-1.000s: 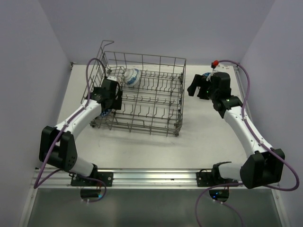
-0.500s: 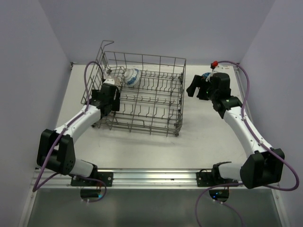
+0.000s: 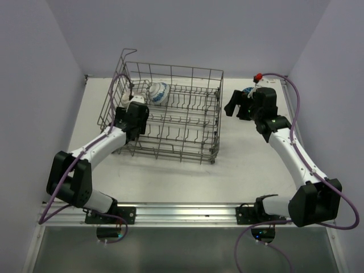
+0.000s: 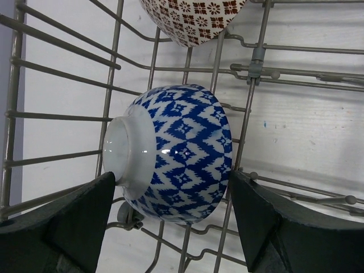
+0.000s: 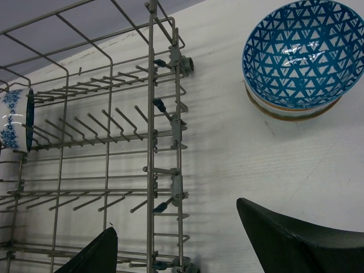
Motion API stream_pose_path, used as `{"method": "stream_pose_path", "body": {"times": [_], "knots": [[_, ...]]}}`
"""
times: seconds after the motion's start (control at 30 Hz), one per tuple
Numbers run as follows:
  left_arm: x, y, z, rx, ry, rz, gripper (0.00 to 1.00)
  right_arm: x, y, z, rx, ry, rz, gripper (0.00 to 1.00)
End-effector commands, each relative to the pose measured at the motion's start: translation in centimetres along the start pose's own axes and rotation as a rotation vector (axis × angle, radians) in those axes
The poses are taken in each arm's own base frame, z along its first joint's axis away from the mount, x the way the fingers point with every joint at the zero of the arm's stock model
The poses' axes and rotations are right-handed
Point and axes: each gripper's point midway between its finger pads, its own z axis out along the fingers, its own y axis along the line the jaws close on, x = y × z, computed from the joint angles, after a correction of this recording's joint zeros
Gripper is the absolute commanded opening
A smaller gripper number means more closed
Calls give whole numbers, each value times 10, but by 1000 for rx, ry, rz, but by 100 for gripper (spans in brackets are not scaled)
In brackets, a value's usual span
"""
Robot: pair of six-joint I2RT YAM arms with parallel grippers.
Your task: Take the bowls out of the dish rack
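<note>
The grey wire dish rack (image 3: 170,114) stands at the back of the table. In the left wrist view a blue-and-white patterned bowl (image 4: 182,153) lies on its side in the rack (image 4: 250,85), its white foot to the left. My left gripper (image 4: 170,222) is open, with one finger on each side of this bowl; from above the gripper (image 3: 136,111) sits over the rack's left end and hides it. A red patterned bowl (image 4: 193,17) lies just beyond. Another blue-and-white bowl (image 3: 158,92) stands on edge farther back. My right gripper (image 3: 238,105) is open and empty, right of the rack.
A stack of bowls topped by a blue triangle-patterned bowl (image 5: 296,54) sits on the table right of the rack (image 5: 151,142), also in the top view (image 3: 248,91). A raised wire handle (image 3: 128,52) is at the rack's back left corner. Walls close in on both sides.
My left gripper turned a little but stayed over the rack's left end. The right arm has not moved.
</note>
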Motion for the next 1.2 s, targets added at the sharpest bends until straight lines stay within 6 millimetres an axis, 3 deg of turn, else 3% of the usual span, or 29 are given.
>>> {"method": "stream_pose_path", "body": {"times": [0.0, 0.27, 0.47, 0.67, 0.8, 1.0, 1.17], "knots": [[8, -21, 2, 49, 29, 31, 85, -8, 4, 0, -23, -33, 8, 92], [4, -24, 4, 62, 22, 61, 91, -7, 2, 1, -22, -31, 12, 92], [3, -31, 7, 52, 12, 93, 88, -4, 1, 4, -20, -20, 20, 92], [3, -33, 8, 7, 9, 149, 70, -4, 1, 5, -21, -18, 22, 92], [0, -33, 7, -14, 4, 167, 47, -4, -1, 6, -16, -17, 25, 92], [-11, -28, 1, -54, -2, 190, 35, -4, -2, 6, -11, -17, 25, 92], [-33, -26, -12, -44, -39, 167, 25, -7, -4, 5, -8, -25, 26, 92]]}}
